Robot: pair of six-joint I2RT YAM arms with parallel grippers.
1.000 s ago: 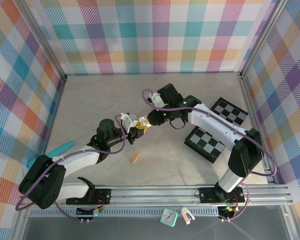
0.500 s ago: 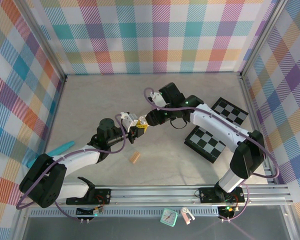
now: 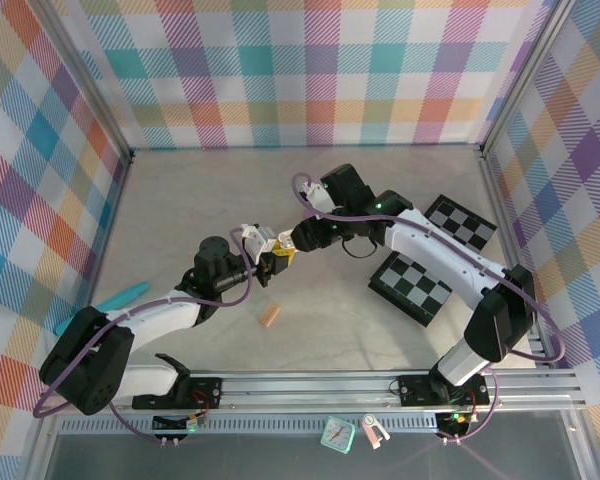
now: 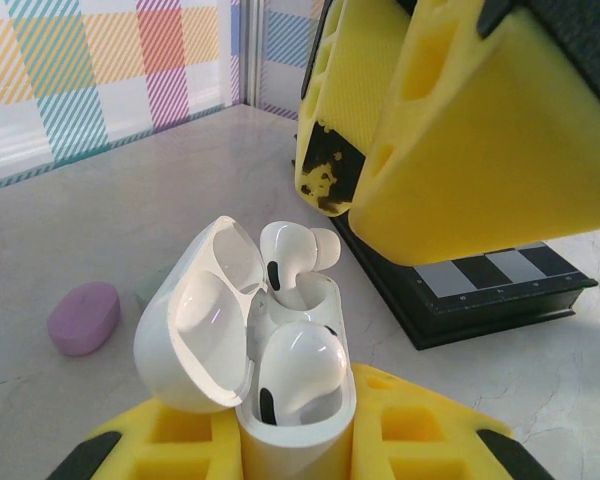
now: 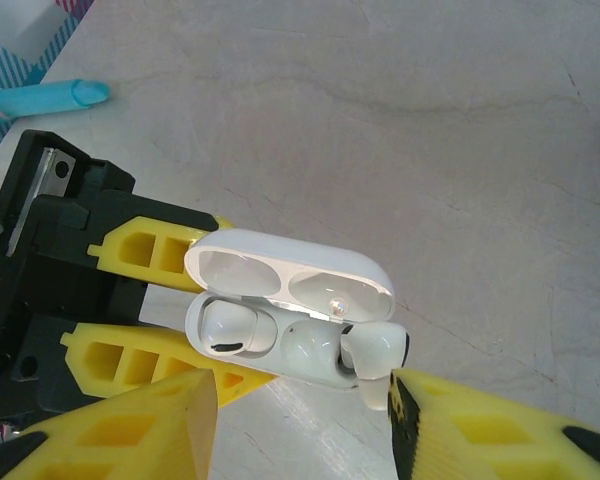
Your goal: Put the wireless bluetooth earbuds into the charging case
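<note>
— Where is the charging case point(image 5: 280, 262) sitting?
— The left gripper point(image 4: 295, 445) is clamping it over the surface point(image 5: 400, 120), with the lid hanging open. One white earbud point(image 4: 302, 368) is lying seated; the second earbud point(image 4: 292, 258) is sticking up, half in.
— And the right gripper point(image 5: 298, 400)?
— It is hovering spread wide, gripping nothing, and possibly brushing that second earbud.
</note>
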